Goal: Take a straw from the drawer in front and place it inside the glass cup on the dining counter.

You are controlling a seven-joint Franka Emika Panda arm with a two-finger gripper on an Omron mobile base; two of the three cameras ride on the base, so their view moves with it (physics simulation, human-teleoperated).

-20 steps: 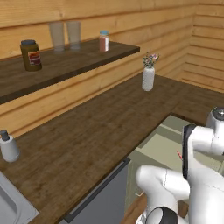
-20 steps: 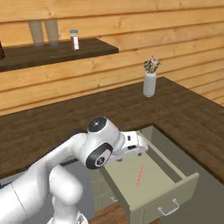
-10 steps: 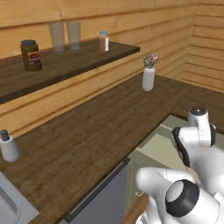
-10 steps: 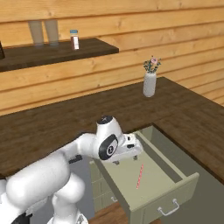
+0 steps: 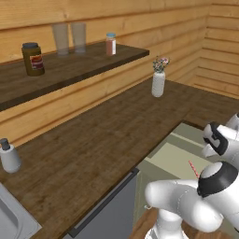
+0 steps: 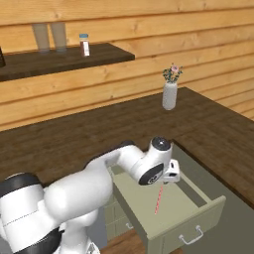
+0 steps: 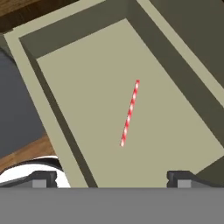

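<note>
We look over a long dark wood-plank bench (image 5: 107, 140) that runs along a timber wall, with a dark shelf (image 5: 70, 70) mounted above it. Our white arm (image 6: 99, 183) bends across the front of the bench and reaches over the drawer (image 6: 198, 218), a pale sage-green box pulled out below the bench edge, with a small silver handle (image 6: 191, 237) on its flat front. Left of the drawer sits a grey panel (image 5: 109, 214) with a dark bar along its top.

On the bench near the far corner stands a white flower vase (image 5: 158, 83), and at the left end a small grey-capped bottle (image 5: 9, 156) stands next to the edge of a sink (image 5: 11, 224). On the shelf we see a dark jar (image 5: 32, 59) with a red label, two tall greyish glasses (image 5: 69, 38) side by side, and a small bottle (image 5: 110, 45) with a pale cap.

The jaws (image 7: 109, 177) hang above the drawer, spread wide and pinching nothing; their two dark tips stand far apart in the hand view.

The straw (image 7: 130, 113), thin and banded red and white, lies flat on the drawer floor, apart from all four walls and lying slantwise to them. It is just ahead of the jaws in the hand view, roughly between the two tips, and untouched.
</note>
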